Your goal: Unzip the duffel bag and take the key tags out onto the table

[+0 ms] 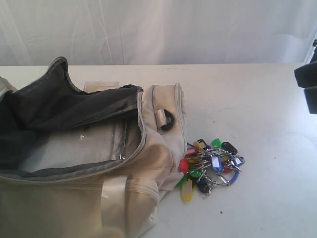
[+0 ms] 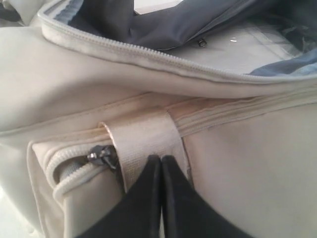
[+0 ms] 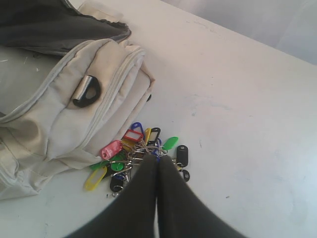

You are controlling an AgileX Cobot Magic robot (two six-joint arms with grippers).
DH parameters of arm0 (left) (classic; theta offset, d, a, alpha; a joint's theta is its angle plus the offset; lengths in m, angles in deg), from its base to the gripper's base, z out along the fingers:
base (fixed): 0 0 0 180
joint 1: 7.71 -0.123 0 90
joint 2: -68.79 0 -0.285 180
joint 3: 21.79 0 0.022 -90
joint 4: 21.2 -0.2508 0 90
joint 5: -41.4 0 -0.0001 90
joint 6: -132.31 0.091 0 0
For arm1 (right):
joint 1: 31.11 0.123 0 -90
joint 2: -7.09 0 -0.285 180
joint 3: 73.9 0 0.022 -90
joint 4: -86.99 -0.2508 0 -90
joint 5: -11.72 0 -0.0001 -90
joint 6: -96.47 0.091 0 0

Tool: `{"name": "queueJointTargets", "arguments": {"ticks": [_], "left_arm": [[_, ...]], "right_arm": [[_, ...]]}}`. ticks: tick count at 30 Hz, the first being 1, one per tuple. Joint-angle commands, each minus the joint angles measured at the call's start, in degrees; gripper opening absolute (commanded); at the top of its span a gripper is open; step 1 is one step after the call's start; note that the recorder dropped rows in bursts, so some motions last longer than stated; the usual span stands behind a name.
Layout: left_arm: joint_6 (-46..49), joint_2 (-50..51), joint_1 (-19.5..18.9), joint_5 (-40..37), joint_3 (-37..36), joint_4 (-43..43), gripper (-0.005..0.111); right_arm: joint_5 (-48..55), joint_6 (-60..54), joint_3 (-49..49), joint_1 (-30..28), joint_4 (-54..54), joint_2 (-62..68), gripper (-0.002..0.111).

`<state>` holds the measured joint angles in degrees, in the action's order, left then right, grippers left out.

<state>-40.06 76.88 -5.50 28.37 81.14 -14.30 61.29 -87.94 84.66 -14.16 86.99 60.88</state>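
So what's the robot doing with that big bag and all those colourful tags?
The duffel bag lies unzipped on the table, its flap thrown back. The key tags are already out, bunched on the table right beside the bag's end. Both tools are shut and seem to hold nothing: the left tool sits by a strap loop on the bag's side, and the right tool points toward the tags without touching them.

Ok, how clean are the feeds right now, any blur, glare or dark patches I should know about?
Exterior view: soft and washed out, the duffel bag dark inside, the key tags readable. Left wrist view: bag fabric sharp, the left gripper a dark out-of-focus wedge. Right wrist view: the table evenly lit, no glare; the right gripper blurs over part of the tags.
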Motion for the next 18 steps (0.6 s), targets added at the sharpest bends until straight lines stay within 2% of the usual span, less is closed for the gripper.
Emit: {"name": "queueJointTargets", "arguments": {"ticks": [1,18], "left_arm": [[-4.56,-0.3,0.31,-0.64,-0.15,-2.47,0.0],[-4.89,-0.3,0.21,-0.18,-0.15,-2.34,0.0]], "right_arm": [[-0.39,-0.21,-0.17,-0.42,0.0,-0.34,0.0],[-0.39,-0.21,-0.17,-0.42,0.0,-0.34,0.0]]}}
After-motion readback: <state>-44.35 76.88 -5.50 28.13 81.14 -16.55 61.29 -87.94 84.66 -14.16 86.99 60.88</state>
